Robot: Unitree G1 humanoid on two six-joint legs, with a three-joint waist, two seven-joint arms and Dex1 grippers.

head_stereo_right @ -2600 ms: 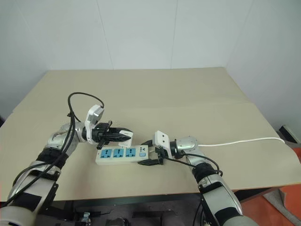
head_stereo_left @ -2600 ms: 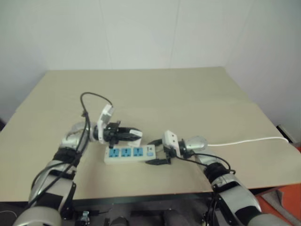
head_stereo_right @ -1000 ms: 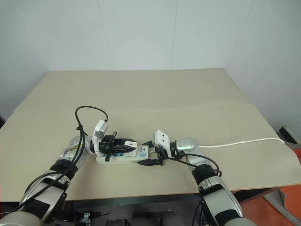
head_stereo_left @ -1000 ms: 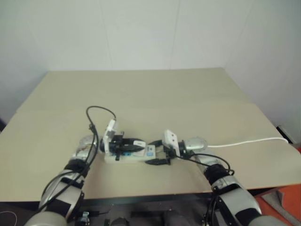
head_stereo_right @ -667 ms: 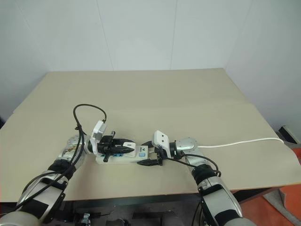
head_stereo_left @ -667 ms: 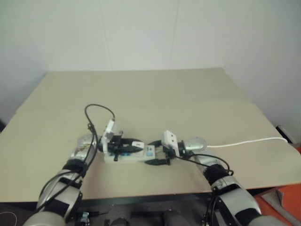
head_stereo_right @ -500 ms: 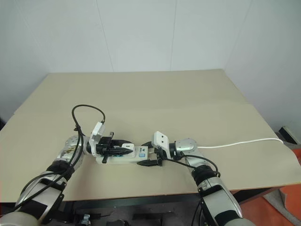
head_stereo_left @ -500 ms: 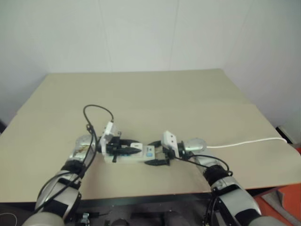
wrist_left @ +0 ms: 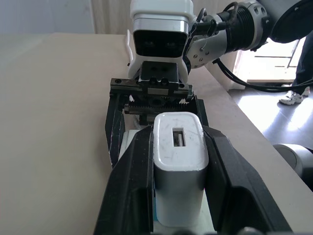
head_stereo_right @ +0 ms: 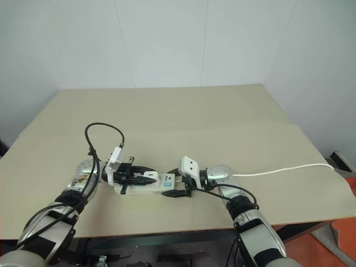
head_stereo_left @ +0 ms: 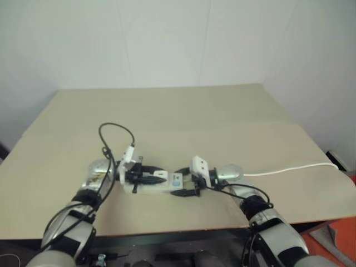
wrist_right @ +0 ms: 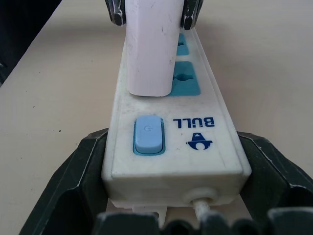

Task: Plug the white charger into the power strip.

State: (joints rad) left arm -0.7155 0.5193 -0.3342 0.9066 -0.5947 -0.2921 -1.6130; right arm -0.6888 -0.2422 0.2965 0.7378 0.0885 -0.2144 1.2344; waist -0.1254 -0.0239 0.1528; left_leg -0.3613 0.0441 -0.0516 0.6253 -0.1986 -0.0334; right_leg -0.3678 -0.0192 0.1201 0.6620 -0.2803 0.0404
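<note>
From my remote station I saw a broad tan surface (head_stereo_right: 183, 111) that reached back to plain white walls (head_stereo_right: 167, 39), which were split by faint vertical seams and met in a corner at the right. An orange-red patch of floor (head_stereo_right: 328, 245) showed past the surface's near right corner. In the left wrist view, daylight fell across grey floor (wrist_left: 274, 98) beside it.

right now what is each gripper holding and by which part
The left gripper clamps the small white boxy charger by its two side faces. The right gripper straddles the long white power strip at its switch end, fingers on both long edges.
</note>
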